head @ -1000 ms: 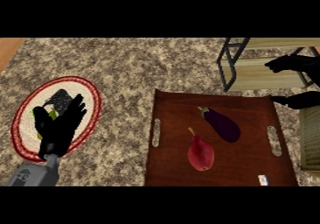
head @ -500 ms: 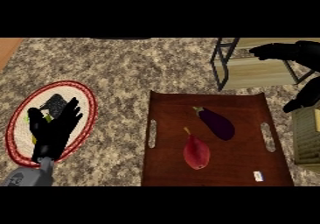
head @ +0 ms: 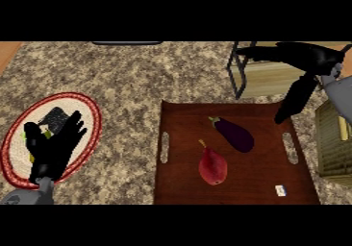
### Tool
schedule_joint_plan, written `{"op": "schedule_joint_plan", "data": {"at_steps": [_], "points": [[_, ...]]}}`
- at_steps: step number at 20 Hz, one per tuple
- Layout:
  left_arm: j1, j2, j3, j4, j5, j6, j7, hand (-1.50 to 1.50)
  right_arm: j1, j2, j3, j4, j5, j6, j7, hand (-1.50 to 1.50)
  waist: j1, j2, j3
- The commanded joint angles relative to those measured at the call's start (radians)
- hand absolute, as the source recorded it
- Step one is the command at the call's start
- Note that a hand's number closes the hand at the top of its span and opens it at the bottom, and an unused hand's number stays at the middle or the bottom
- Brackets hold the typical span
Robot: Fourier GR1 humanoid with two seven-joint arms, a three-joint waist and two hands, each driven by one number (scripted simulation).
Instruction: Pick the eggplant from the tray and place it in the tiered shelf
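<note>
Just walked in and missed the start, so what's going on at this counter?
Nothing is being held yet. The eggplant lies on the brown tray, beside a red pear. The robot's right hand is open above the tray's far right corner, near the tiered shelf, and is not touching the eggplant. The left hand rests open over a red-rimmed plate at the left.

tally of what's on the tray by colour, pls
Purple: 1, the eggplant
Red: 1, the red pear
White: 1, a small tag-like item near the front right corner
Total: 3 on the wooden tray
</note>
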Motion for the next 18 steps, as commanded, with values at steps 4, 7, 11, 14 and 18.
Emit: {"op": "schedule_joint_plan", "data": {"at_steps": [4, 7, 11, 14, 18], "points": [[-0.017, -0.026, 0.007, 0.033, -0.014, 0.013, 0.041, 0.0, 0.043, 0.121, 0.085, -0.172, 0.116, -0.119, 0.267, -1.5, -0.013, 0.005, -0.008], [0.01, -0.045, -0.001, 0.029, -0.023, 0.001, 0.025, 0.0, -0.008, 0.194, 0.097, -0.162, 0.126, -0.106, 0.393, -1.5, -0.002, 0.008, -0.008], [-0.028, -0.031, 0.034, 0.05, -0.012, -0.026, 0.05, 0.0, 0.095, 0.196, 0.153, -0.241, 0.182, -0.072, 0.401, -1.5, -0.011, 0.008, -0.007], [0.035, -0.055, 0.008, 0.002, -0.043, -0.021, 0.032, 0.0, 0.106, 0.221, 0.16, -0.214, 0.25, -0.084, 0.378, -1.5, 0.001, 0.009, -0.007], [-0.022, -0.057, 0.03, 0.062, -0.052, -0.042, 0.044, 0.0, 0.119, 0.205, 0.147, -0.254, 0.281, -0.036, 0.457, -1.5, -0.006, 0.01, -0.007]]}}
